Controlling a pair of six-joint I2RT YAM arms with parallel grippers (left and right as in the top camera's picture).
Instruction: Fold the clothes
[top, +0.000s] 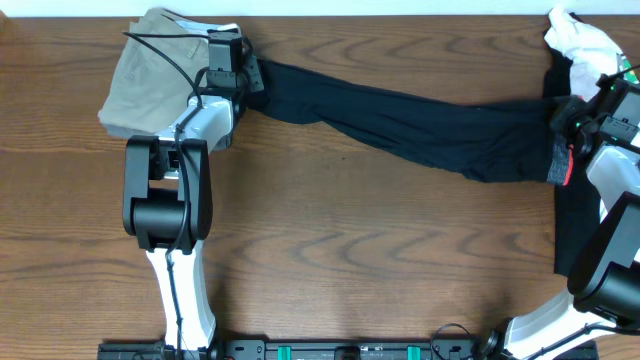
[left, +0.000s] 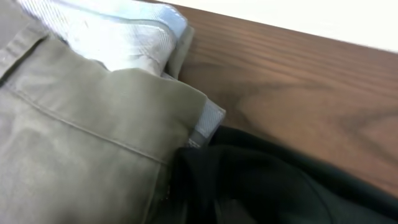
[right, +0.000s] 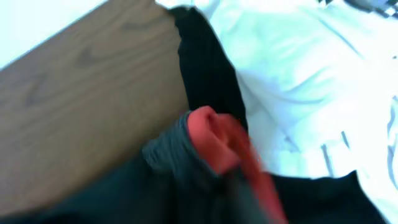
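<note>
The black leggings (top: 420, 120) lie stretched in a long band across the far half of the table, from left to right. My left gripper (top: 252, 80) is starting to open at the leg end, next to the khaki trousers. In the left wrist view the black cloth (left: 280, 180) fills the bottom and hides the fingers. My right gripper (top: 562, 120) is opening at the waist end, where the red band (top: 568, 168) shows. In the right wrist view the bunched red-and-grey waistband (right: 214, 137) sits right at the jaws, and the fingers are hidden.
Folded khaki trousers (top: 150, 75) lie at the far left, touching the leg end, and also show in the left wrist view (left: 74, 137). A crumpled white T-shirt (top: 580, 40) lies at the far right corner and shows in the right wrist view (right: 298, 68). The table's far edge is close behind both.
</note>
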